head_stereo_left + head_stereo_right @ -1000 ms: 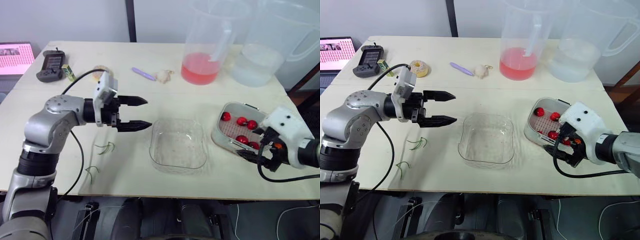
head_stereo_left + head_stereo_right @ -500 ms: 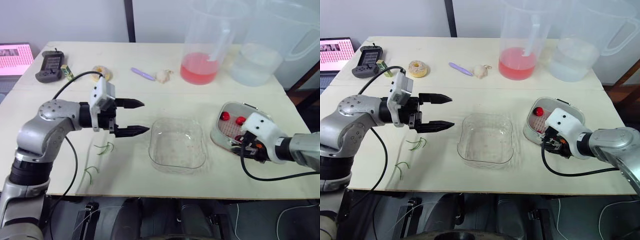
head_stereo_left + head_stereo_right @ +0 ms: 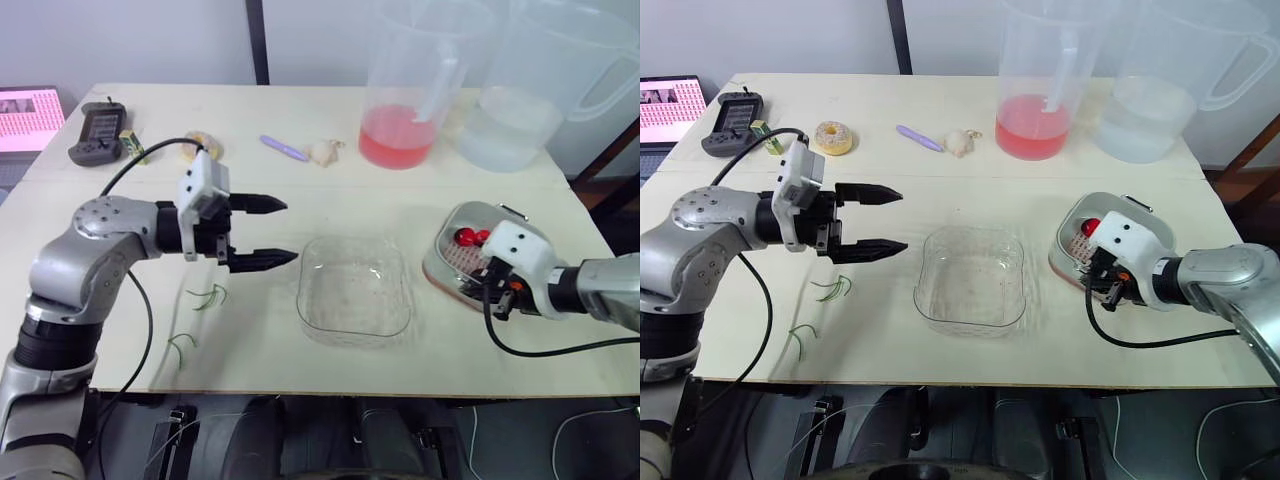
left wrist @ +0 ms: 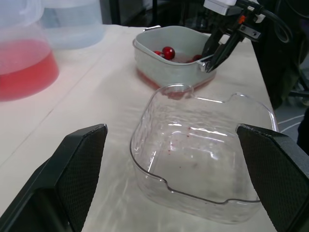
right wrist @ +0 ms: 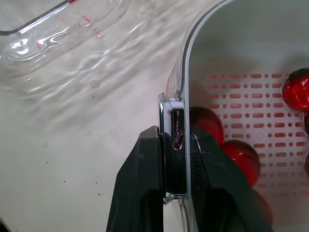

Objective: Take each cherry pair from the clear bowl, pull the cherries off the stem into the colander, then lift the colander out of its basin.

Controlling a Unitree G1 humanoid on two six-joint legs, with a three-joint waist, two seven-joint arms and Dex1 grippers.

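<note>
The clear bowl (image 3: 304, 272) stands empty at mid-table. To its right the grey perforated colander (image 5: 241, 92) sits in its clear basin (image 4: 159, 60) with several red cherries (image 3: 466, 237) inside. My right gripper (image 5: 174, 133) is shut on the handle tab (image 5: 172, 112) on the colander's near rim, one finger outside the rim and one inside. It also shows at the basin's edge in the left wrist view (image 4: 213, 59). My left gripper (image 3: 288, 231) hangs open above the table just left of the bowl, with nothing between its fingers.
Bare green stems (image 3: 208, 296) lie on the table left of the bowl. At the back stand a jug of pink liquid (image 3: 400, 135) and a jug of water (image 3: 510, 125). A purple stick (image 3: 286, 148), a doughnut (image 3: 834, 137) and a handheld device (image 3: 97, 132) lie far left.
My right gripper moved in to the colander's near rim and shut on its handle tab. The left arm drifted slightly left, still open.
</note>
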